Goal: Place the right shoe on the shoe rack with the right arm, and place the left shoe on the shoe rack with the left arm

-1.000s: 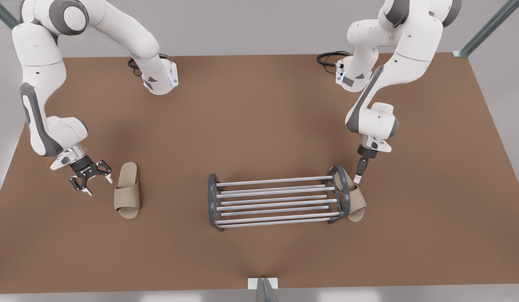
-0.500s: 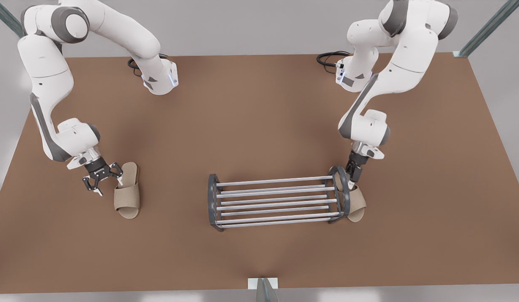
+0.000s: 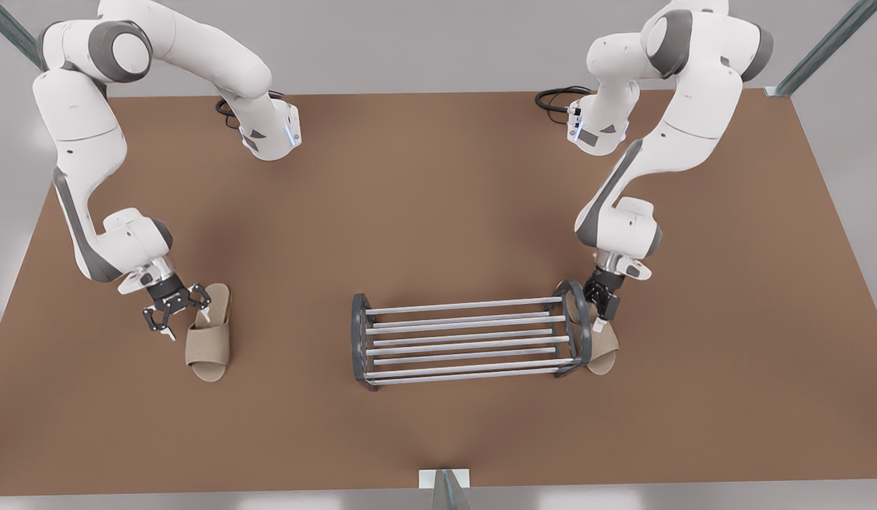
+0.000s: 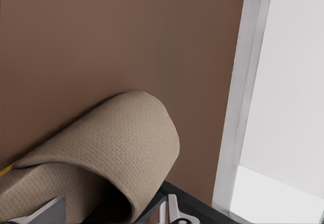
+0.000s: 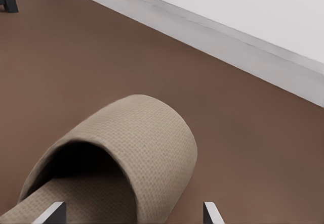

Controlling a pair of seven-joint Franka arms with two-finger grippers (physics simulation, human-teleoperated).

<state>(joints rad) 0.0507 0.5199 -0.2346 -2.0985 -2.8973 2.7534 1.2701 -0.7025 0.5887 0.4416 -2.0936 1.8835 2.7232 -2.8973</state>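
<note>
Two matching beige slippers lie on the brown table. The right shoe [image 3: 208,345] [image 5: 142,143] is at the front view's left. My right gripper [image 3: 185,320] [image 5: 132,213] is open at its heel end, one finger over the heel. The left shoe [image 3: 606,348] [image 4: 116,148] lies against the end frame of the shoe rack [image 3: 467,340] [image 4: 202,210] at the front view's right. My left gripper [image 3: 600,316] [image 4: 111,210] is low over its heel part, open, one finger above the insole and one outside the slipper's edge. Nothing lies on the rack's bars.
Both arm bases [image 3: 272,134] stand at the table's far side, with black cables [image 3: 555,95] beside them. A small white bracket [image 3: 444,479] sits at the front edge. Bare table surface [image 3: 438,212] lies between the arms and in front of the rack.
Both grippers came down onto the heel ends of their slippers. The slipper at the front view's left slid a little toward the front edge and turned slightly.
</note>
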